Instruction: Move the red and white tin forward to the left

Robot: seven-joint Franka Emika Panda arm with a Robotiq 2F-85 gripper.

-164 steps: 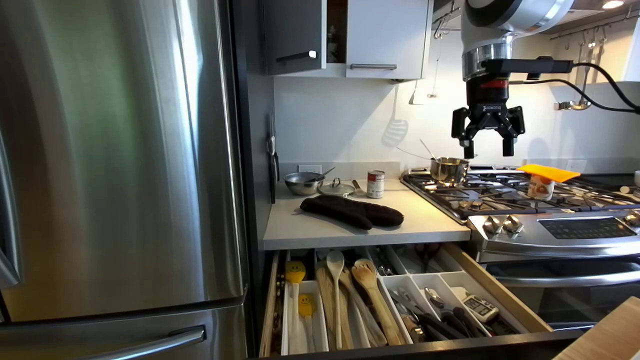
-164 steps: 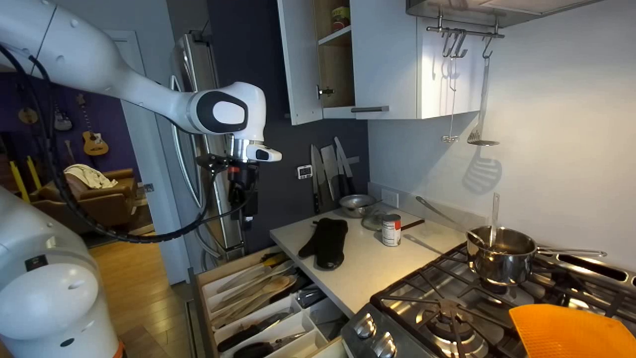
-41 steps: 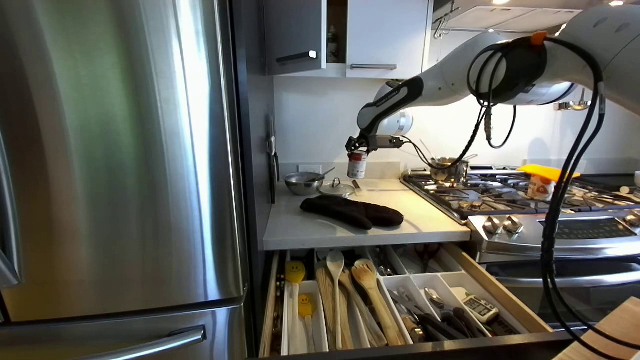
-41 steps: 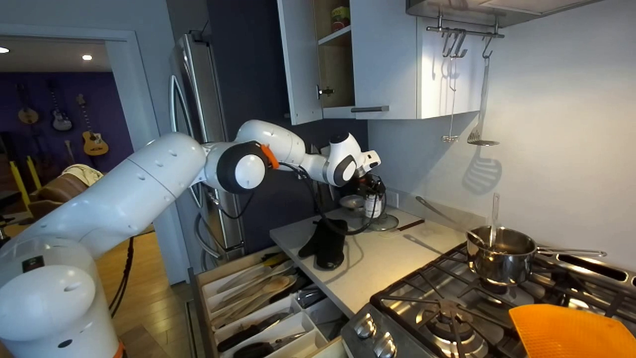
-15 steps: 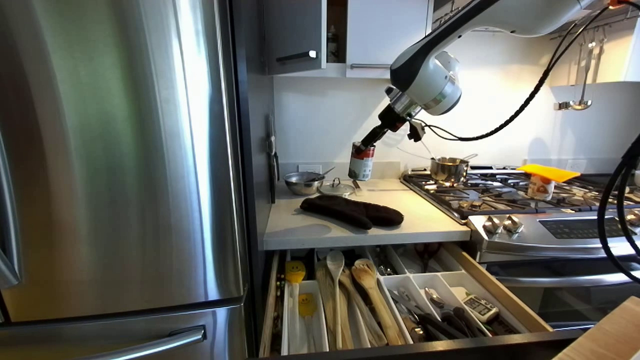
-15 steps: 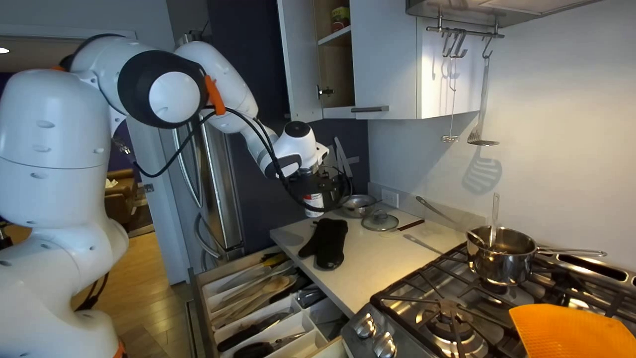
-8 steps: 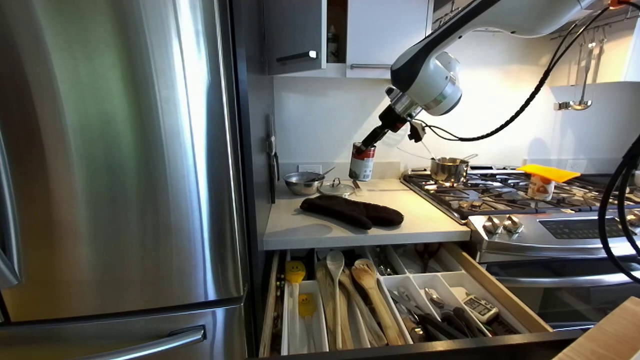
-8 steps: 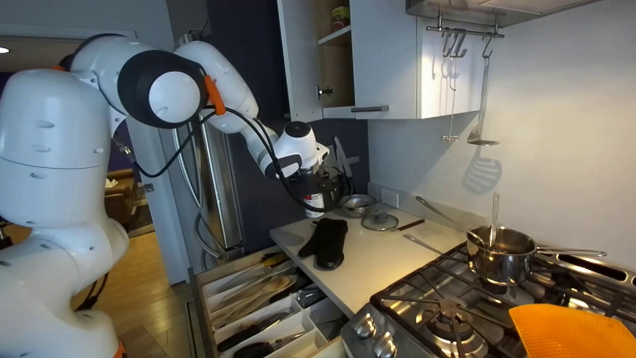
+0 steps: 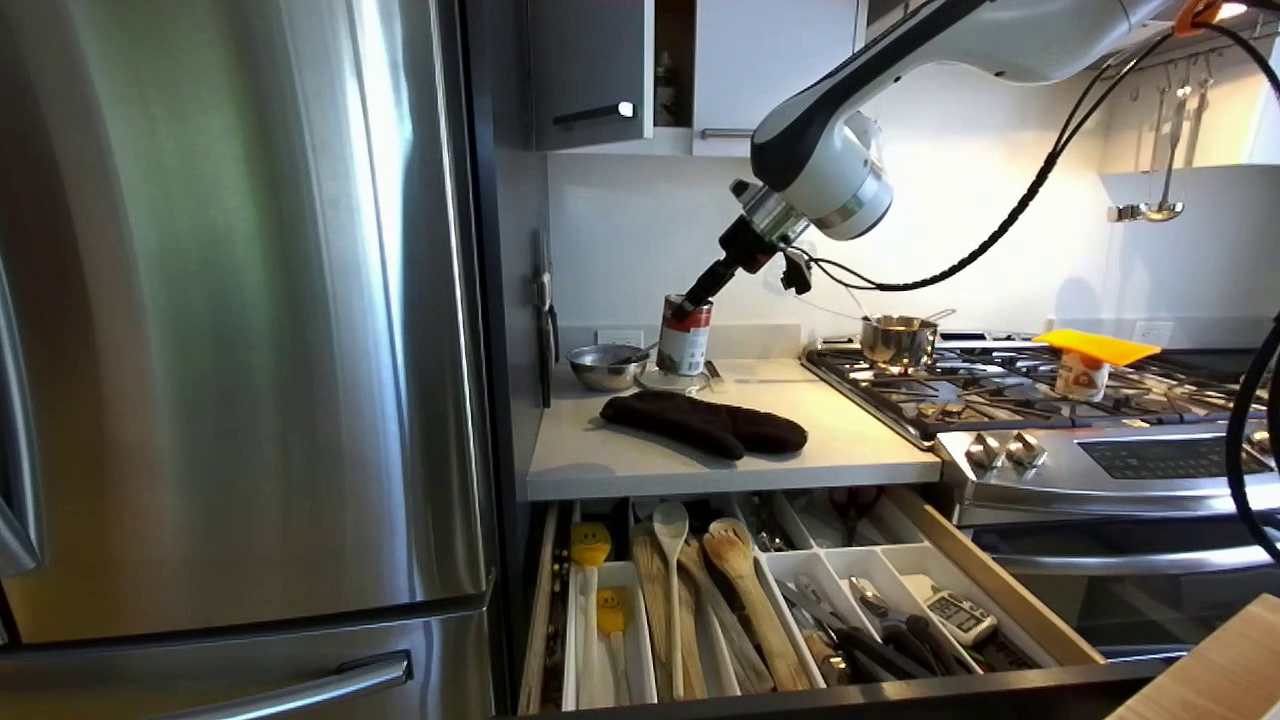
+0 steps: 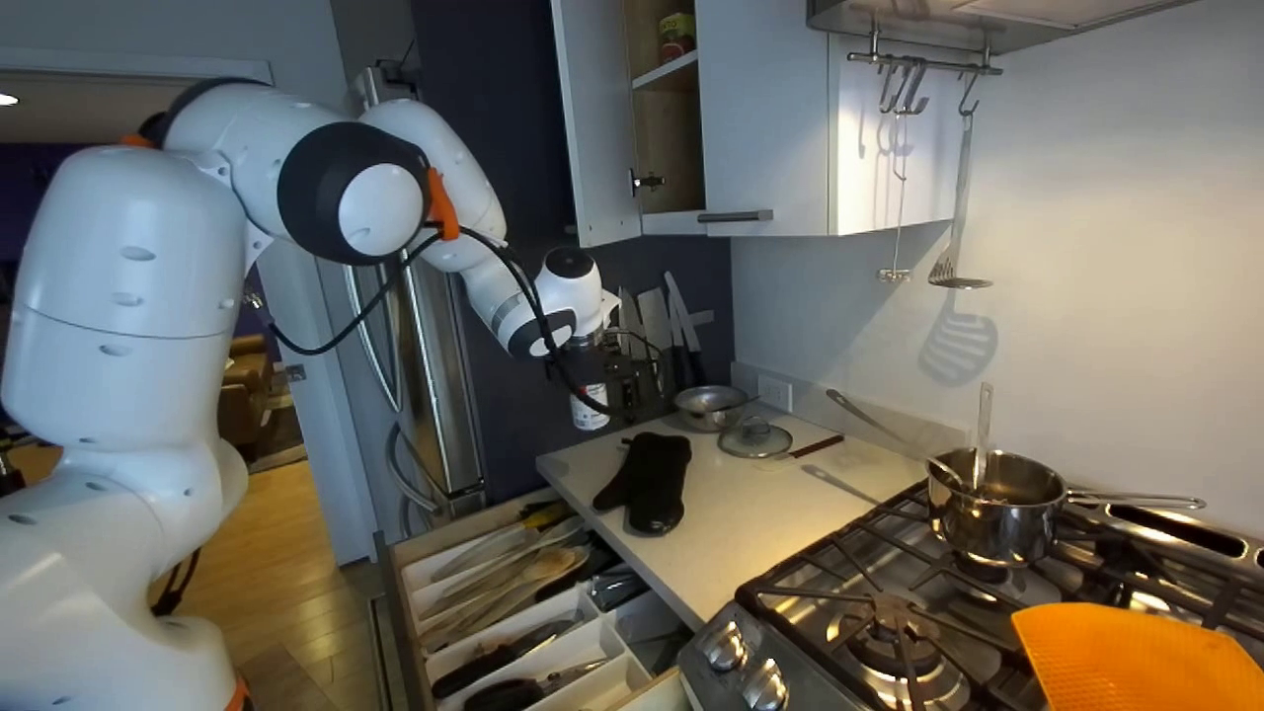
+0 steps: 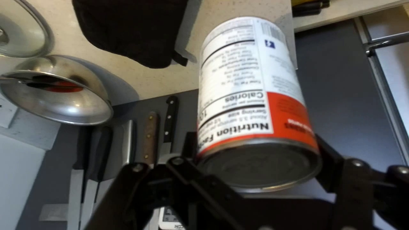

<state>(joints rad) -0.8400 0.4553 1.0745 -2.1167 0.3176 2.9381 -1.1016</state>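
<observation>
Red and white tin (image 9: 684,346) is grasped near its upper end by the pincer (image 11: 258,153), nearly upright, held off the bench (image 9: 850,432) below. Black oven mitt (image 10: 649,484) is seen lying on the bench, lower than the pincer. In wrist view, metal bowl (image 11: 64,107) is seen left of the pincer.

On the red and white tin (image 11: 252,102), we can read the words "Nutrition", "Serving size" and "Calories".
</observation>
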